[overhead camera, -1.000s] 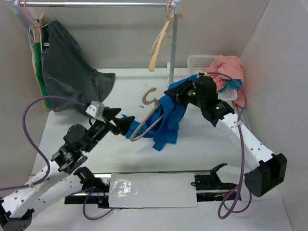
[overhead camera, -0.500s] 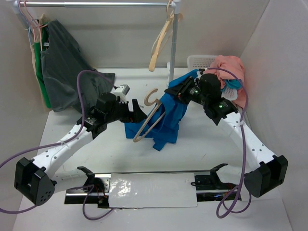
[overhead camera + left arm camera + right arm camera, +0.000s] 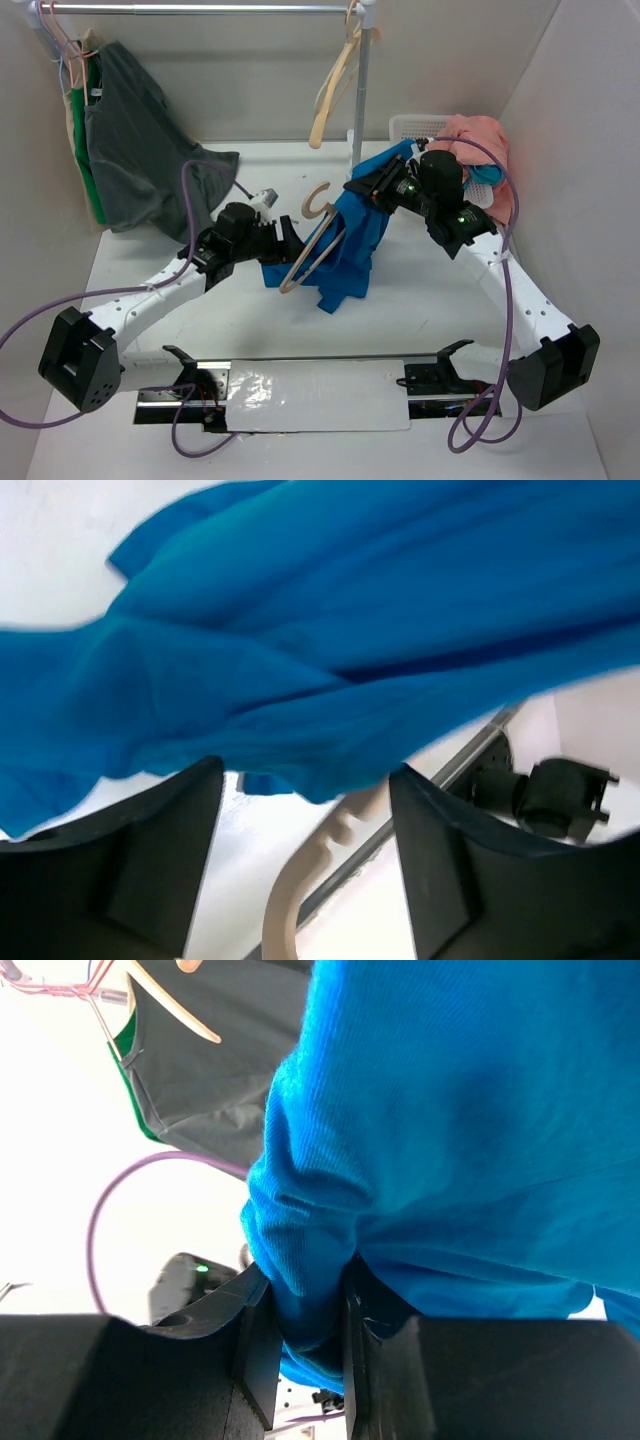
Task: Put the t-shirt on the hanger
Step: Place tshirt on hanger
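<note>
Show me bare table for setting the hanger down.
Bare: the table strip between t-shirt and white sheet; also between grey shirt and left arm. Crowded: the back right, around basket and right gripper.

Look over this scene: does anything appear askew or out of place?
Yes. The t-shirt is bunched and crumpled against the tilted hanger mid-table, not spread over its shoulders. The right gripper pinches one fold of it.

Bright, even overhead light; faint soft shadows on white worktop (image 3: 430, 300). Left wrist view smeared, t-shirt (image 3: 350, 630) out of focus. Right wrist background blown out.
</note>
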{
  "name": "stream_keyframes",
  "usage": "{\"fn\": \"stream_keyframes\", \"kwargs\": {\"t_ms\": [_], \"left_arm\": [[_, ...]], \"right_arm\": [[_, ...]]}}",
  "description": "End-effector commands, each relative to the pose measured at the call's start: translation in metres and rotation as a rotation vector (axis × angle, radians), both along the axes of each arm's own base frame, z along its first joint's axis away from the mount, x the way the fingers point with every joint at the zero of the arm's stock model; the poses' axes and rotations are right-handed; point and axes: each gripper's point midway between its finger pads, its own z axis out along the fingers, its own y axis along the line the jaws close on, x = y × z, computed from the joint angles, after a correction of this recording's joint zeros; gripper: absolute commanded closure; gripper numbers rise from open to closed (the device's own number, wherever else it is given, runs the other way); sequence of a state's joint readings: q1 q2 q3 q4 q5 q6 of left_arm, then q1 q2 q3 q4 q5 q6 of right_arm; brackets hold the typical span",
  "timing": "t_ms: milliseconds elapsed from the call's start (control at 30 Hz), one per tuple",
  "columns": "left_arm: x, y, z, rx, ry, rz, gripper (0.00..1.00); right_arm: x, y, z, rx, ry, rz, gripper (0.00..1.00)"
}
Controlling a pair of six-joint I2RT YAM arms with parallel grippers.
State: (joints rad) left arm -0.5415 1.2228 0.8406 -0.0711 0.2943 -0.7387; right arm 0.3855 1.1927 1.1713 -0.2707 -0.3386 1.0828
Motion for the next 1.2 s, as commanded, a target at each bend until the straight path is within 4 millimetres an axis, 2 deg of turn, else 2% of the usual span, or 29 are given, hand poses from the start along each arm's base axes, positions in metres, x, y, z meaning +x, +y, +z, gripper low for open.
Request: {"fn": "stream_keyframes", "kwargs": {"t_ms": [0,33,100,133,167,233,367,400,467,500,533,600,633,733,767,800,1000,1033,1067,1100,1167], "left_arm": [[0.019,-0.002,0.008,-0.067,-0.023,0.12,0.23],[0.017,-0.004,-0.001,-0.053,-0.009,0.118,0.26],[0.023,-0.007,0.0,-0.025,-0.019,0.146,0.28],[0.015,-0.012,-0.007,0.012,0.008,0.137,0.28],[0.017,-0.015,-0.002,0.028,0.006,0.146,0.28],[0.013,-0.011,-0.018,0.09,0.048,0.178,0.29],[0.011,-0.004,-0.04,0.107,0.103,0.23,0.35],[0.013,-0.006,-0.037,0.086,0.103,0.24,0.35],[0.012,-0.008,-0.043,0.08,0.118,0.234,0.38],[0.011,-0.01,-0.043,0.077,0.121,0.227,0.47],[0.011,-0.01,-0.048,0.086,0.131,0.227,0.51],[0.014,-0.012,-0.045,0.087,0.132,0.227,0.63],[0.014,-0.01,-0.047,0.098,0.135,0.236,0.75],[0.012,-0.008,-0.049,0.107,0.143,0.236,0.97],[0.01,-0.007,-0.051,0.115,0.152,0.236,1.0],[0.011,-0.002,-0.054,0.13,0.158,0.24,1.0],[-0.012,0.014,-0.076,0.196,0.183,0.203,1.0],[-0.015,0.014,-0.072,0.188,0.182,0.196,1.0],[-0.019,0.015,-0.077,0.199,0.187,0.181,1.0],[-0.02,0.017,-0.071,0.197,0.169,0.173,1.0],[-0.03,0.021,-0.078,0.209,0.185,0.151,1.0]], "right_arm": [[-0.006,-0.001,0.055,0.058,-0.148,0.016,1.0],[-0.009,-0.002,0.058,0.062,-0.156,0.016,1.0],[-0.009,-0.002,0.058,0.062,-0.157,0.016,1.0],[-0.007,-0.003,0.058,0.06,-0.157,0.006,1.0],[-0.008,-0.004,0.061,0.06,-0.159,0.006,1.0],[-0.008,-0.004,0.061,0.06,-0.159,0.006,1.0],[-0.008,-0.004,0.07,0.071,-0.187,0.006,1.0],[-0.007,-0.003,0.072,0.075,-0.197,0.006,1.0],[-0.009,-0.002,0.073,0.084,-0.191,0.013,1.0],[-0.009,-0.002,0.073,0.084,-0.191,0.013,1.0],[-0.009,-0.002,0.073,0.084,-0.191,0.013,1.0],[-0.008,-0.004,0.073,0.084,-0.19,0.013,1.0],[-0.008,-0.004,0.073,0.084,-0.19,0.013,1.0],[-0.007,-0.011,0.077,0.094,-0.194,-0.001,1.0],[-0.004,-0.014,0.074,0.103,-0.185,-0.014,1.0],[-0.006,-0.016,0.082,0.118,-0.205,-0.024,1.0],[0.005,-0.036,0.087,0.164,-0.227,-0.093,1.0],[0.005,-0.036,0.087,0.164,-0.227,-0.094,1.0],[0.008,-0.039,0.091,0.175,-0.238,-0.104,1.0],[0.009,-0.042,0.093,0.177,-0.249,-0.113,1.0],[0.011,-0.046,0.1,0.182,-0.269,-0.124,1.0]]}}
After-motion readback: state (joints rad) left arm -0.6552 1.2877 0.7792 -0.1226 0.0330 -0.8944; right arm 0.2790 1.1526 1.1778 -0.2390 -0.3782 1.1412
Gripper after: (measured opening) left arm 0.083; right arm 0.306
